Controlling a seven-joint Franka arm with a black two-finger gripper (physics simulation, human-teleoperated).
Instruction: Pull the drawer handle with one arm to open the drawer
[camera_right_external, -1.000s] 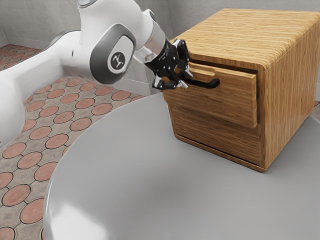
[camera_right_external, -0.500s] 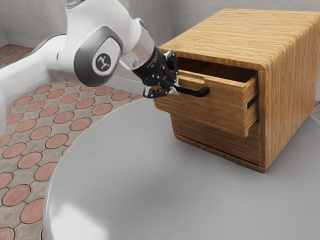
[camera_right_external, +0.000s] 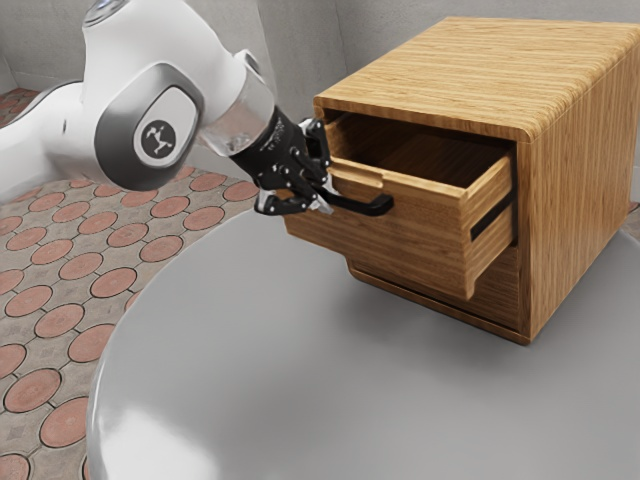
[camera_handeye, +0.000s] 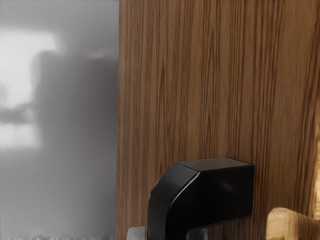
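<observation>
A wooden cabinet (camera_right_external: 560, 120) stands on the round grey table (camera_right_external: 300, 400). Its upper drawer (camera_right_external: 420, 225) is pulled well out toward the exterior view's left, and its hollow inside shows. A black bar handle (camera_right_external: 360, 205) runs across the drawer front. My black gripper (camera_right_external: 300, 190) is shut on the handle's left end. In the wrist view the black handle (camera_handeye: 200, 197) sits close under my hand against the wood drawer front (camera_handeye: 215, 85), with the grey table (camera_handeye: 55, 150) beside it.
A lower drawer front (camera_right_external: 440, 290) stays flush in the cabinet under the open one. The table's near and left parts lie bare. Past the table edge is a floor of red round tiles (camera_right_external: 90, 260) and a grey wall behind.
My gripper has moved toward the exterior view's left with the handle in it. The upper drawer has slid out from barely open to well open.
</observation>
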